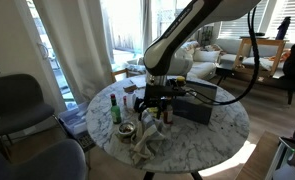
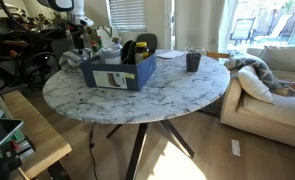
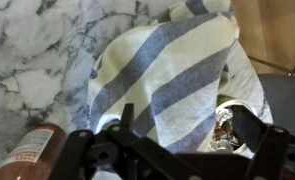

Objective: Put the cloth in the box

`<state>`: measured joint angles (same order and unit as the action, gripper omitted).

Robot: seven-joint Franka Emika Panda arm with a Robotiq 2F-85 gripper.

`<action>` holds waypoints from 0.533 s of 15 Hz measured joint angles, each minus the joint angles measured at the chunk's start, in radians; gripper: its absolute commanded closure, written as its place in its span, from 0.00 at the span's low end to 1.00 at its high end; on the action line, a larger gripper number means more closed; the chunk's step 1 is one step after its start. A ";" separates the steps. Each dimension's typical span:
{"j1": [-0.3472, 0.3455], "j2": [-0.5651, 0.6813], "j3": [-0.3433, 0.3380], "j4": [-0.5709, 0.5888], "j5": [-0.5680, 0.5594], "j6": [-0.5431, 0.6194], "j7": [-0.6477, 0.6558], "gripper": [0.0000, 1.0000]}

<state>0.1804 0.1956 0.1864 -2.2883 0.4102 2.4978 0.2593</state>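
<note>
The cloth (image 3: 177, 70) is cream with broad grey stripes and lies crumpled on the marble table; in an exterior view (image 1: 147, 142) it sits near the table's front edge. The box (image 1: 197, 104) is a dark blue open carton on the table, behind and beside the gripper; in an exterior view (image 2: 117, 70) it holds several items. My gripper (image 3: 187, 122) is open, its two dark fingers spread over the cloth and hovering above it, holding nothing. In an exterior view the gripper (image 1: 153, 104) hangs right above the cloth.
A green bottle (image 1: 115, 108) stands beside the gripper. A reddish-brown bottle with a white label (image 3: 32, 150) and a crinkled foil item (image 3: 227, 125) lie close to the cloth. A dark cup (image 2: 192, 61) stands on the round marble table (image 2: 187, 100). Chairs and a sofa surround it.
</note>
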 measured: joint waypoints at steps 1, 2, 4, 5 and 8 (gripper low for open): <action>0.002 0.023 0.000 0.015 -0.003 0.004 0.016 0.25; 0.004 0.046 -0.001 0.030 -0.009 0.004 0.036 0.26; 0.008 0.085 -0.009 0.055 -0.044 -0.003 0.093 0.37; 0.010 0.101 -0.014 0.066 -0.063 -0.012 0.120 0.45; 0.012 0.133 -0.025 0.093 -0.088 -0.029 0.160 0.70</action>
<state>0.1929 0.3291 0.1609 -2.1954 0.3221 2.4688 0.4195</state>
